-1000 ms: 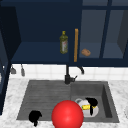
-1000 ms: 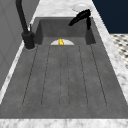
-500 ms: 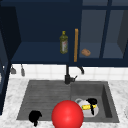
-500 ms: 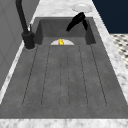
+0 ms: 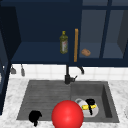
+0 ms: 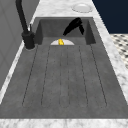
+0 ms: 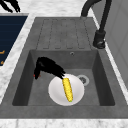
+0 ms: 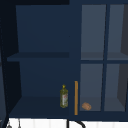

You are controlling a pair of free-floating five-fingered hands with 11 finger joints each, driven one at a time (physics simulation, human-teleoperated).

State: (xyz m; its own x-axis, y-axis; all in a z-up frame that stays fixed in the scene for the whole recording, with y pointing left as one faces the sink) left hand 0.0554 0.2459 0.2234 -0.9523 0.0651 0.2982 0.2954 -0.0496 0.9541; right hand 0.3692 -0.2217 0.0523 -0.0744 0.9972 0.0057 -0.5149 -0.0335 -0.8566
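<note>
In the sink's basin, on the right half, a yellow corn cob point(image 7: 67, 89) lies on a white plate point(image 7: 55, 93) that rests on the basin floor beside the drain point(image 7: 82, 79). The right hand point(image 7: 48, 67) hangs over the plate's near edge with its fingers pointing down together, their tips above the cob, with a gap between. In the front view the same hand point(image 5: 90, 103) sits across the cob point(image 5: 85, 107).

The dark grey sink point(image 5: 105, 100) has a ribbed draining board point(image 6: 65, 75) on its left half. A black faucet point(image 5: 67, 76) stands at the far rim, between board and basin. The left hand point(image 5: 34, 116) hovers over the near left corner of the draining board, fingers curled, holding nothing. A large red ball point(image 5: 67, 114) sits at the near edge of the front view, between the two hands.

Around the sink runs a pale marble counter point(image 5: 11, 100), with white tiles on the wall behind. Above hangs a dark blue cabinet point(image 8: 42, 30), its left side open. On its lower shelf stand an oil bottle point(image 8: 64, 96), and to the right a small brown roll point(image 8: 86, 106) behind a glass door with an orange handle point(image 8: 76, 97).
</note>
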